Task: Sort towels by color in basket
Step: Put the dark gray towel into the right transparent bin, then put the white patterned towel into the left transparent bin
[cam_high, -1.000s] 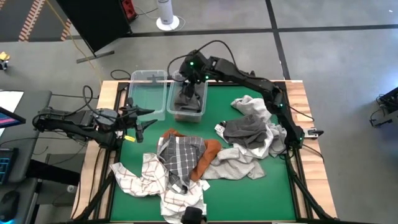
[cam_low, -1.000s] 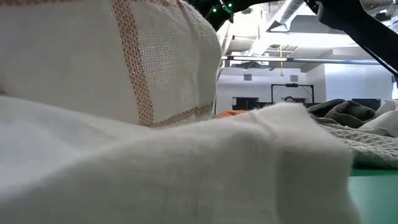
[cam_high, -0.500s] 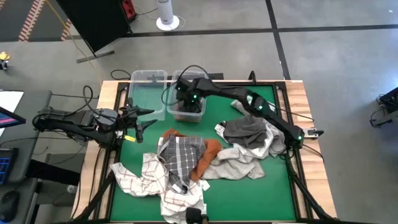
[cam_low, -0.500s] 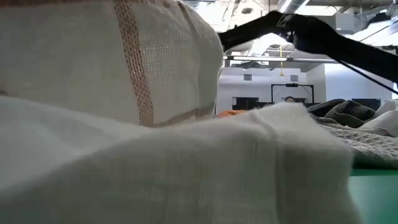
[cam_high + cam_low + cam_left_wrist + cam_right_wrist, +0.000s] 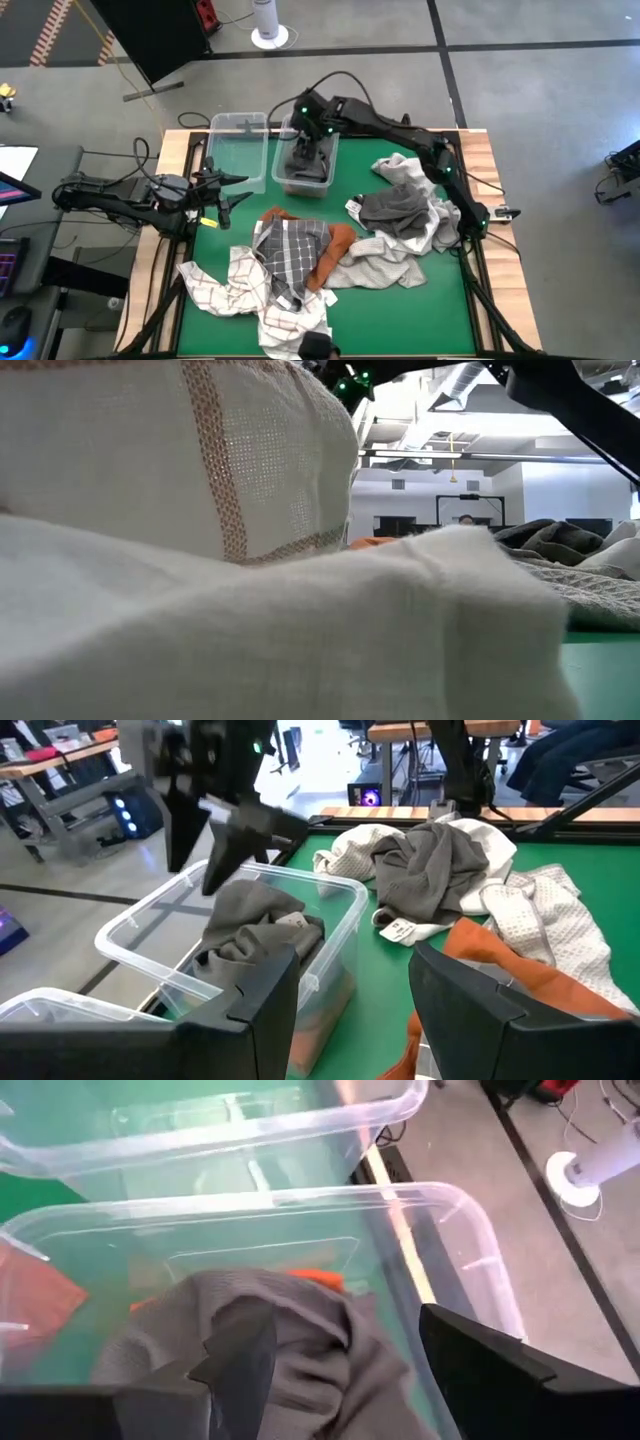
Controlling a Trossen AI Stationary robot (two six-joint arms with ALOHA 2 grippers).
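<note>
**Right tool above the bin with the dark grey towel**

Here the right tool [image 5: 305, 150] hung over the right-hand clear bin [image 5: 322, 178], its fingers spread and gripping nothing; a dark grey towel [image 5: 300, 1350] lay bunched inside that bin over something orange. The left tool [image 5: 226, 203] waited near the tabletop's [image 5: 400, 310] left edge, fingers also spread, beside the other clear bin [image 5: 238, 150]. The remaining towels, among them a grid-patterned grey one [image 5: 290, 250] and a rust-orange one [image 5: 335, 250], lay heaped on the green surface.

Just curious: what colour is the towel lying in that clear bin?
Dark grey towel, clearest in the left wrist view.
</note>
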